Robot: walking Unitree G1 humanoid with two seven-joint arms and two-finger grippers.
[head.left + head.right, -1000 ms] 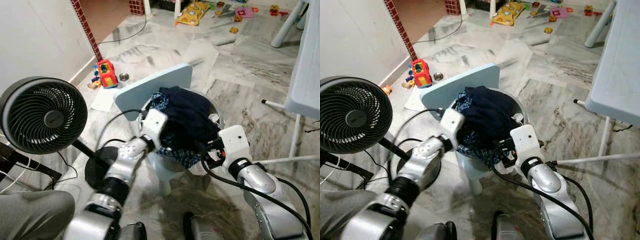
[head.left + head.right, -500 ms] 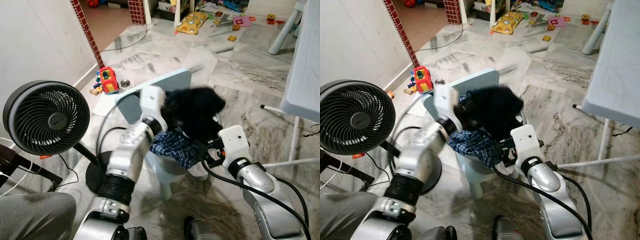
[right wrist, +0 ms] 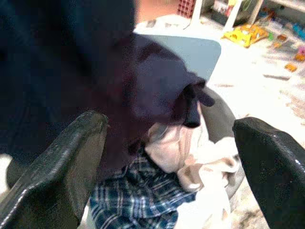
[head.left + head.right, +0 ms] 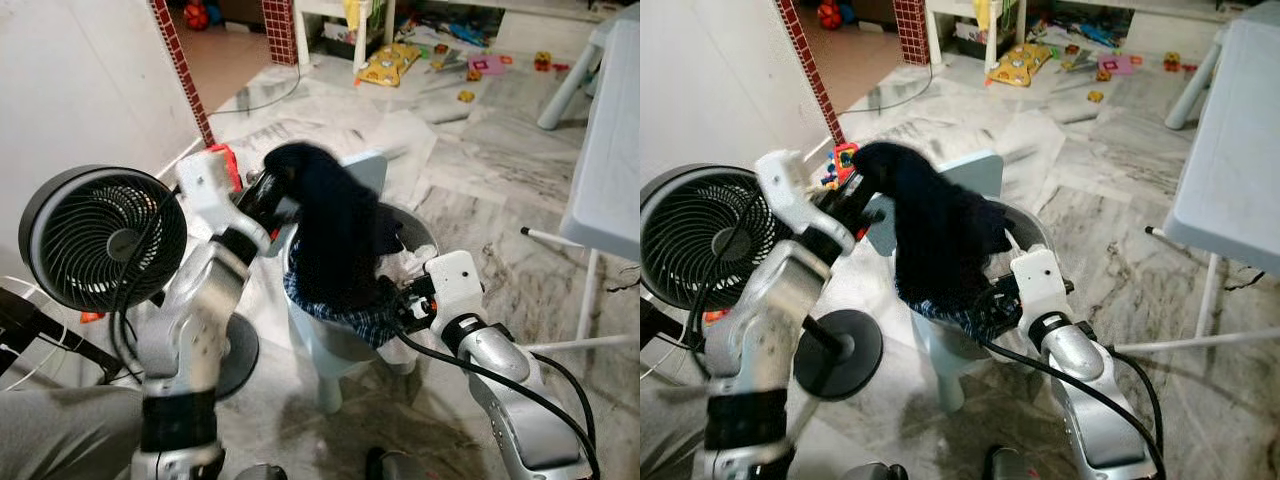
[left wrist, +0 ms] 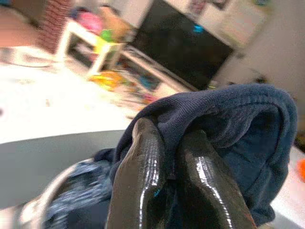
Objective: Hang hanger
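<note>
Hanger: none identifiable among the items; dark navy garment (image 4: 335,230) handled instead, soft knit, lifted by 1 end and draping down into grey round basket (image 4: 425,232). Basket set on pale blue plastic chair (image 4: 362,170). Basket contents: blue-and-white plaid cloth (image 3: 138,198) (woven check), cream-white crumpled fabric (image 3: 200,167), lower folds of the navy garment. Left gripper (image 5: 167,157): 2 glossy black fingers pressed together, pinching a fold of the navy garment, raised above the chair's left side. Right gripper (image 3: 167,157): fingers spread wide apart, at the basket's near rim, holding nothing. Black round-grilled fan (image 4: 105,240) on disc base, left of chair. White marbled floor (image 4: 480,150), veined grey; scattered coloured toys (image 4: 390,60) at far end. White table (image 4: 610,150), right.
</note>
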